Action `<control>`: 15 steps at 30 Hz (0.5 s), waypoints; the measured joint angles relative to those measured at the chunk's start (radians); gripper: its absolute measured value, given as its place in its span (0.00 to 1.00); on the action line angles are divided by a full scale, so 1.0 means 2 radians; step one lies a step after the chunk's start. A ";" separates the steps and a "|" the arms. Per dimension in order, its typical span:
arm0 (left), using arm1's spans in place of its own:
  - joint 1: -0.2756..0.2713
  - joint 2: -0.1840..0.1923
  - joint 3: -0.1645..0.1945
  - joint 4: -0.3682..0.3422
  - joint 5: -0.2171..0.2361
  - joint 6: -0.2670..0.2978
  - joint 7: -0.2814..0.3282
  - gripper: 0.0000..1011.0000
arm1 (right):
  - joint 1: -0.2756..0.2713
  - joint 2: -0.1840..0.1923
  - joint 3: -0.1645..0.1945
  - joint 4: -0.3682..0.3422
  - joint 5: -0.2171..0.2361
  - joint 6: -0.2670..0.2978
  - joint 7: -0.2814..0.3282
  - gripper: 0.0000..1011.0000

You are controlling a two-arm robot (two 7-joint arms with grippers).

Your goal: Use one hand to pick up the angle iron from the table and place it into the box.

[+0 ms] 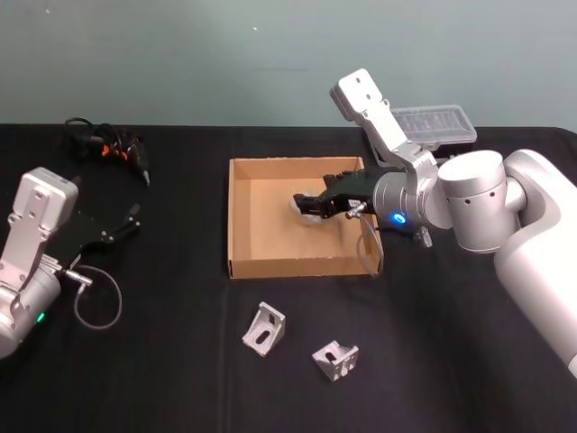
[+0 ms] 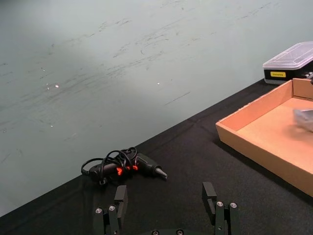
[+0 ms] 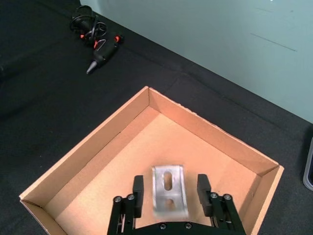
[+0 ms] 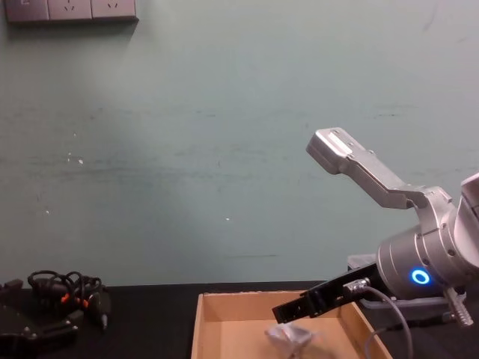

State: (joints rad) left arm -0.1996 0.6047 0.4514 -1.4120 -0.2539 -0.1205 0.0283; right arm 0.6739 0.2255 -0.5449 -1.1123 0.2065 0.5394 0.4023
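My right gripper (image 1: pixel 315 206) reaches over the tan cardboard box (image 1: pixel 236 216) and stands open. A silver angle iron (image 3: pixel 169 190) shows blurred between its fingers (image 3: pixel 138 190) with a gap on each side, just above the box floor (image 3: pixel 122 161). From the chest view the angle iron (image 4: pixel 289 338) sits below the gripper's tip (image 4: pixel 288 313), inside the box (image 4: pixel 199 321). Two more angle irons (image 1: pixel 263 328) (image 1: pixel 335 359) lie on the black table (image 1: pixel 180 379) in front of the box. My left gripper (image 1: pixel 126 221) rests open at the table's left, holding nothing.
A black tool with coiled cable (image 1: pixel 113 149) lies at the back left. A clear-lidded plastic case (image 1: pixel 437 124) stands behind the box at the right. A cable loop (image 1: pixel 95 302) hangs beside the left arm.
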 joint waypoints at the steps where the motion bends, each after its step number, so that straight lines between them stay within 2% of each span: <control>1: 0.000 0.000 0.000 0.000 0.000 0.000 0.000 0.99 | 0.000 0.000 0.000 0.000 0.000 0.000 0.000 0.69; 5: 0.000 0.000 0.000 0.000 0.000 0.000 0.000 0.99 | -0.001 0.001 0.000 -0.001 0.000 0.000 0.000 0.79; 7: 0.000 0.000 0.000 0.000 0.000 0.000 0.000 0.99 | -0.001 0.001 0.000 -0.002 0.001 0.000 0.000 0.87; 10: 0.000 0.000 0.000 0.000 0.000 0.000 0.000 0.99 | -0.001 0.001 0.001 -0.002 0.001 0.001 0.000 0.92; 11: 0.000 0.000 0.000 0.000 0.000 0.000 0.000 0.99 | -0.001 0.001 0.001 -0.003 0.001 0.001 0.000 0.97; 15: 0.000 0.000 0.000 0.000 0.000 0.000 0.000 0.99 | -0.001 0.001 0.001 -0.003 0.001 0.001 0.000 0.99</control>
State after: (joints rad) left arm -0.1995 0.6047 0.4514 -1.4119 -0.2539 -0.1206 0.0283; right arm 0.6716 0.2279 -0.5437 -1.1183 0.2087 0.5408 0.4016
